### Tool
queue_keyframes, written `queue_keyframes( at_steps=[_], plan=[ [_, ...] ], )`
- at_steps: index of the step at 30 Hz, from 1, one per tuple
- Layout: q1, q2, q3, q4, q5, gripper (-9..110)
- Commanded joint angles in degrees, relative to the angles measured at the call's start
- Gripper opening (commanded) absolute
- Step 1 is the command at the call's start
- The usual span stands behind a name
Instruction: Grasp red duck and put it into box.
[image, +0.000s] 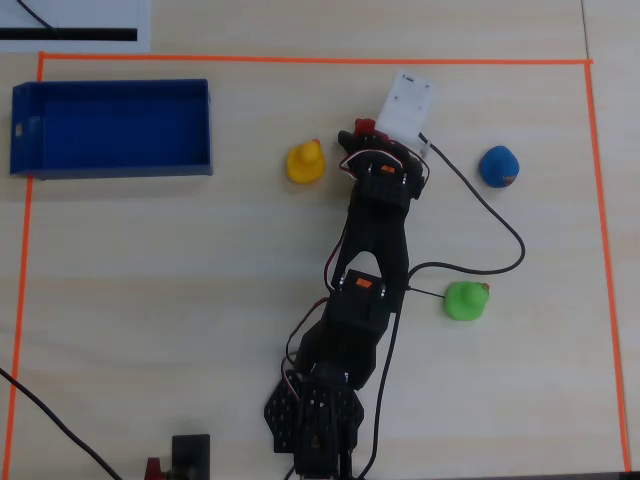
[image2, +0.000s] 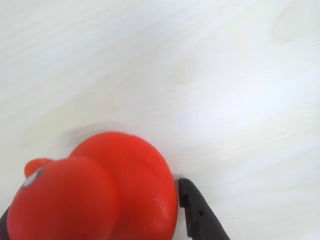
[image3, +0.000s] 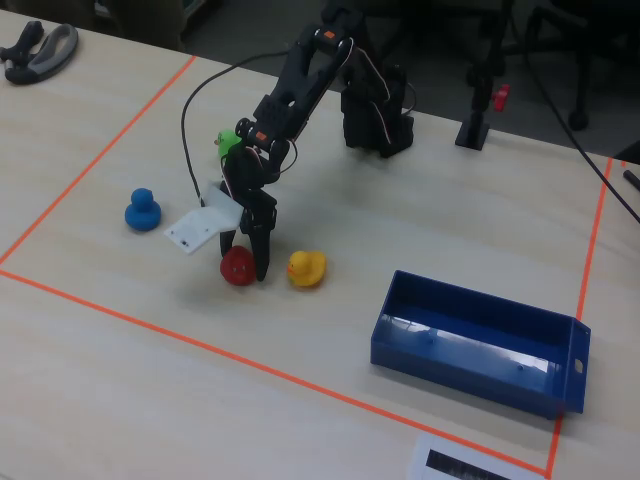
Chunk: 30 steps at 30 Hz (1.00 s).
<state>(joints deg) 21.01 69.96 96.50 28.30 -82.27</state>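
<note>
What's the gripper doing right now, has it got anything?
Gripper: jaws straddle the small red rubber duck on the table; whether they are clamped on it cannot be told.

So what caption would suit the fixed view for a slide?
Black arm's pincer straddles the red duck beside a yellow duck; blue box waits empty.

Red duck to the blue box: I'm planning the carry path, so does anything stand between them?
Yes. The yellow duck sits on the table between the red duck and the box, close beside the red one. The gripper already straddles the red duck, so nothing blocks the grasp. The box itself looks empty.
</note>
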Motion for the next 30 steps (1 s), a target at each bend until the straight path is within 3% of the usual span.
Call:
queue_keyframes(
  at_steps=[1,2,9,14,18,30],
  plan=[
    [-0.88,0.09,-0.44,-2.46,1.32,12],
    [-0.88,0.0,-0.53,-3.08,2.02,0],
    [0.26,3.16,-1.85,-0.62,4.22,0],
    [-2.11,13.36,-9.49,13.1,13.97,0],
    [-10.46,24.17,-13.71,23.03,19.16,0],
    [-38.94,42.28,3.16,31.11,0.53,0]
  ],
)
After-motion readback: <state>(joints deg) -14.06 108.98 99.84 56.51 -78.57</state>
